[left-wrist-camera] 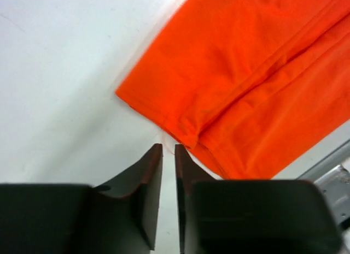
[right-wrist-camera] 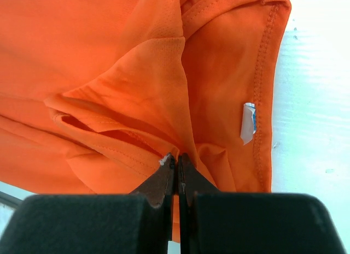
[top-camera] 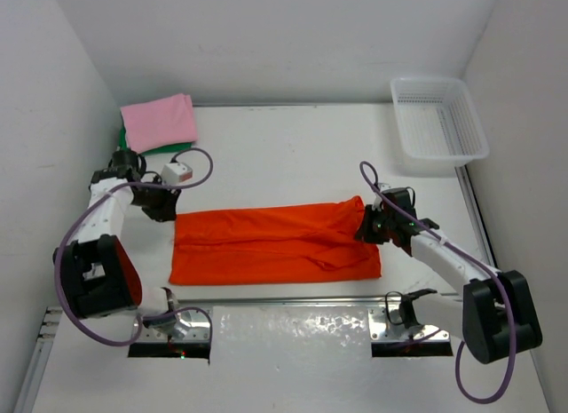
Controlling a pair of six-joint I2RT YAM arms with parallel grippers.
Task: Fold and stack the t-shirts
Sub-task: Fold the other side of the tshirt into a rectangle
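The orange t-shirt (top-camera: 275,244) lies folded into a long band across the middle of the table. My left gripper (top-camera: 164,209) hovers just off the band's left corner (left-wrist-camera: 123,93). Its jaws (left-wrist-camera: 168,147) stand a narrow gap apart with only table between them, and the cloth (left-wrist-camera: 246,74) is beside the tips, not in them. My right gripper (top-camera: 368,226) is shut on a bunched fold of the orange t-shirt (right-wrist-camera: 109,46) at its right end (right-wrist-camera: 176,155), near the collar label (right-wrist-camera: 249,122). The pink t-shirt (top-camera: 160,122) lies folded on the green t-shirt (top-camera: 151,150) at the back left.
A white lattice basket (top-camera: 441,155) stands at the back right corner. Walls close in the table on the left, back and right. A metal rail (top-camera: 293,299) runs along the near edge between the arm bases.
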